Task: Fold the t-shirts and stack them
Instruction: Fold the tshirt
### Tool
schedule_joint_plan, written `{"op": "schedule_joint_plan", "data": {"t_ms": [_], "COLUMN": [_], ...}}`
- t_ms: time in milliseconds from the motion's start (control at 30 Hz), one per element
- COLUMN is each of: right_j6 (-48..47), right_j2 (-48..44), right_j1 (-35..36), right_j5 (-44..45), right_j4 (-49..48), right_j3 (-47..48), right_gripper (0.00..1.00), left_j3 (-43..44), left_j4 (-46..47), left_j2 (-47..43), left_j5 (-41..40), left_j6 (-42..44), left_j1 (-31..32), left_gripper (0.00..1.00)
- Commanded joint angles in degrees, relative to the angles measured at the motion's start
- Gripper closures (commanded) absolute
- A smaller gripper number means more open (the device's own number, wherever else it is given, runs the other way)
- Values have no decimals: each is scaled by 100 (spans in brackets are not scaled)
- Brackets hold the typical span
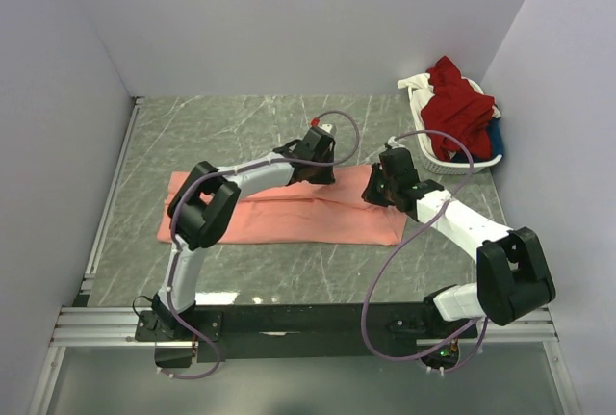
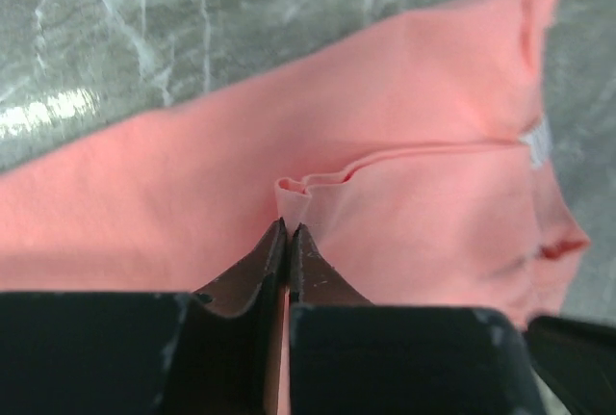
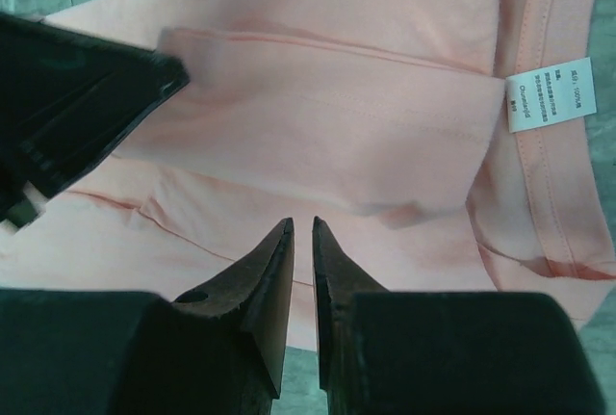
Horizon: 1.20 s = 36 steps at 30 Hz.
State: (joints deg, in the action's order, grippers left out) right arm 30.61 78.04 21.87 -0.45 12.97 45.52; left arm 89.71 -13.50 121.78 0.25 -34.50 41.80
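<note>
1. Marble-green table [image 1: 289, 116] – it carries everything, with both arms reaching in from the near edge.
2. Your pink shirt [image 1: 289, 218] lies in the middle of the table as a long band, already doubled over lengthwise by the look of it. It runs left to right in front of both arms.
3. At the far right corner sits the white basket [image 1: 422, 136], with a dark red shirt [image 1: 457, 102] heaped on top and bits of white and blue cloth showing beside it. Those are not yet folded, so I judge you are early in the task, working on the first shirt.
4. Your left gripper [image 2: 289, 227] is at the far edge of the band, its jaws pressed together on a small ridge of pink cloth.
5. Your right gripper [image 3: 301, 224] hangs over the right part of the shirt, close beside the left one. Its jaws stand a narrow slit apart. Whether any cloth is caught in it, I cannot tell.
6. The white care label [image 3: 549, 92] lies just to its right, so the hem end is there.
7. Next, I judge, you need a sure hold on the right as well – then carry both corners across together, keeping the edge taut so the fold lands square.
</note>
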Motion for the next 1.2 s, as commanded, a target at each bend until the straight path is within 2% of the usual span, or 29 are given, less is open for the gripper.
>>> {"op": "schedule_joint_plan", "data": {"t_ms": [0, 333, 633, 1167], "right_j6": [15, 24, -46, -161], "right_j2": [-298, -456, -422, 809], "right_j1": [-25, -147, -411, -649], "right_j5": [220, 291, 142, -350], "right_j4": [-5, 127, 109, -181], "right_j3": [45, 142, 115, 870], "right_gripper": [80, 79, 68, 47], "left_j3": [-322, -1665, -2730, -3065], "left_j4": [496, 1129, 1569, 1552], "left_j2": [-751, -1612, -2052, -2105], "left_j5": [194, 677, 792, 748], "left_j6": [58, -22, 22, 260], "left_j1": [118, 311, 513, 557], "left_gripper": [94, 94, 95, 95]}}
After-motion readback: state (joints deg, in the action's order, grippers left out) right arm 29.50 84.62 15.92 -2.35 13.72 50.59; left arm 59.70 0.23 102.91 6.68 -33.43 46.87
